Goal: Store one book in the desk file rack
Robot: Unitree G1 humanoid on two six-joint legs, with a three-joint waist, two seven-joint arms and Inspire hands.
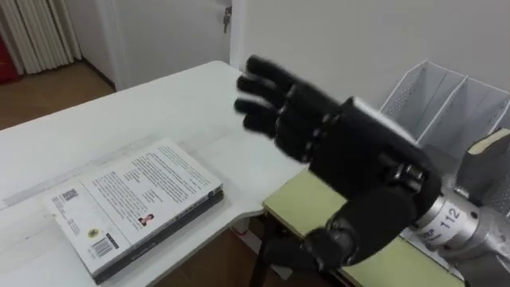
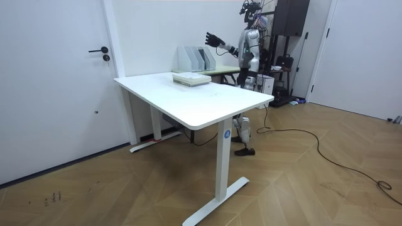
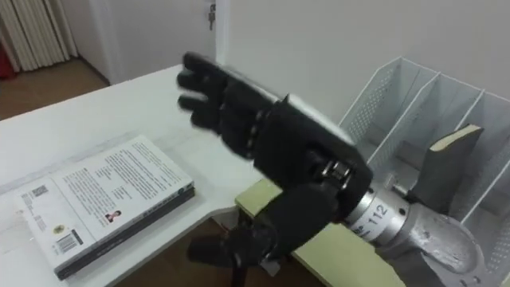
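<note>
Hovering above the white table [image 1: 159, 104], my right hand [image 1: 335, 135] has its fingers stretched almost straight and holds nothing. The book [image 1: 135, 199] lies flat near the table's edge, below the hand and to its left, untouched. The file rack [image 3: 382, 104] stands off to my right, by a yellow-green desk [image 1: 311, 203]. I judge the job all but done: one book already stands in the rack. The right eye view shows 1 grey book-like thing [image 3: 446, 163] leaning in a compartment; the room view places me behind the table's far corner.
</note>
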